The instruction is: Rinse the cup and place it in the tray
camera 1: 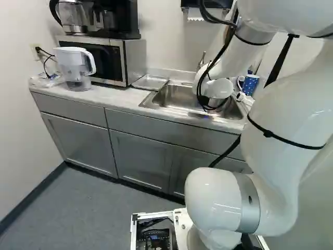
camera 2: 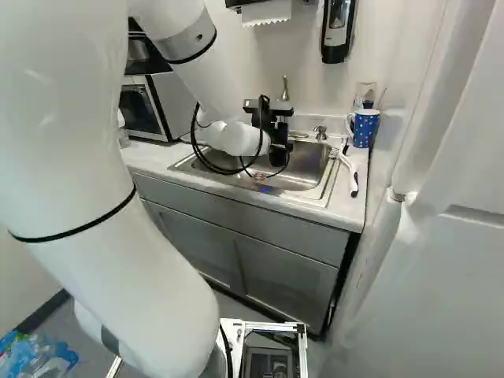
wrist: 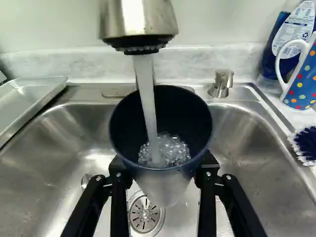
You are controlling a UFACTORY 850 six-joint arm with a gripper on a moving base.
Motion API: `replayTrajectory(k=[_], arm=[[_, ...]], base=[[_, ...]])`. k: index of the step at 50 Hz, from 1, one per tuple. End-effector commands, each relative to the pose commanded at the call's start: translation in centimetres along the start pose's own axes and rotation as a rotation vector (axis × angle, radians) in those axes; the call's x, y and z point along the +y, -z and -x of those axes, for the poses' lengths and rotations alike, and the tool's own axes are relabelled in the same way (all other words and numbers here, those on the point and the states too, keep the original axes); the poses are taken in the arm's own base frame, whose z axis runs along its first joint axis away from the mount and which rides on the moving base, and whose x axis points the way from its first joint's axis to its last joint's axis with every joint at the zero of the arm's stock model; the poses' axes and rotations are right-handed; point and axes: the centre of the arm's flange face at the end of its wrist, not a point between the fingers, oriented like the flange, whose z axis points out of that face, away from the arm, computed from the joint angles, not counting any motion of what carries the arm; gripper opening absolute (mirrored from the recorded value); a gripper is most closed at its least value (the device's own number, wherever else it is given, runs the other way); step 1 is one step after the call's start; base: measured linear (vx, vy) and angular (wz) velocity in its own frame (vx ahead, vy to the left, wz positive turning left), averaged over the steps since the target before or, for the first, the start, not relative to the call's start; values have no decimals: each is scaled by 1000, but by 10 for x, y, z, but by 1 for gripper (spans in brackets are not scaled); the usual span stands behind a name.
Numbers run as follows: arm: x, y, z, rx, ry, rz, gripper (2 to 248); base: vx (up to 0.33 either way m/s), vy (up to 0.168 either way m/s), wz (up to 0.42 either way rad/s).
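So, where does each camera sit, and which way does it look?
Left base view: behind the arm, to its left, facing ahead and slightly down to microwave and sink; arm right of middle.
Right base view: behind, to its right, also facing the sink; arm left of middle.
Wrist view: on the wrist, looking along the gripper into the held cup under the faucet; both fingers show.
Both base views share the sink and the dotted mug.

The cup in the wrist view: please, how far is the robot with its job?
Done: the cup is gripped between the fingers of the gripper and is under the open tap.
In hand: rinsing; water falls into it and bubbles inside.
Left: finish rinsing, probably pour out the water, then place it in the tray beside the sink.
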Motion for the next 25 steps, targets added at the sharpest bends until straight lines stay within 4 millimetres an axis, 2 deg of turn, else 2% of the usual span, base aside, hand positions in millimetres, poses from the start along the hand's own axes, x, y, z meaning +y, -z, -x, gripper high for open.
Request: replayTrajectory(k=[25], arm=[[0,0,0,0,0,0,126]], base=[[0,0,0]])
